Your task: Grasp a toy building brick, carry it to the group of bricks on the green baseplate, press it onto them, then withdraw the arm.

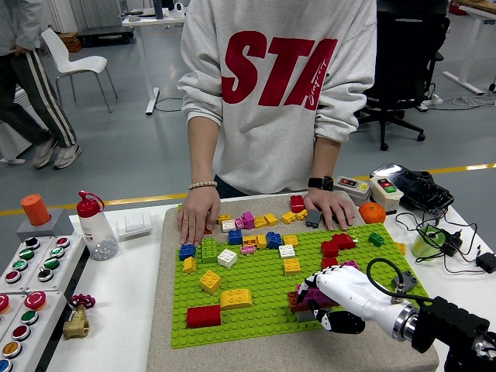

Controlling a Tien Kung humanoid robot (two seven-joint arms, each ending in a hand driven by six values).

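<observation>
Brick: a magenta brick (316, 294) sits under the curled fingers of the right hand (335, 298), on top of a dark red brick on the green baseplate (263, 302); it is low on the studs, so the step in hand looks like pressing, not carrying
Right hand: white, entering from the lower right, closed around the magenta brick with the thumb below and the fingers over the top; that grip lets it push down
Baseplate: lies on a grey mat on the white tabletop (124, 310); loose bricks in red, yellow, blue and white are scattered over it
Person: stands at the far side with both hands flat on the far edge of the plate, one hand (198, 217) at the left and the other (329, 208) at the right; probably steadying it against the push
Left hand: not visible
</observation>
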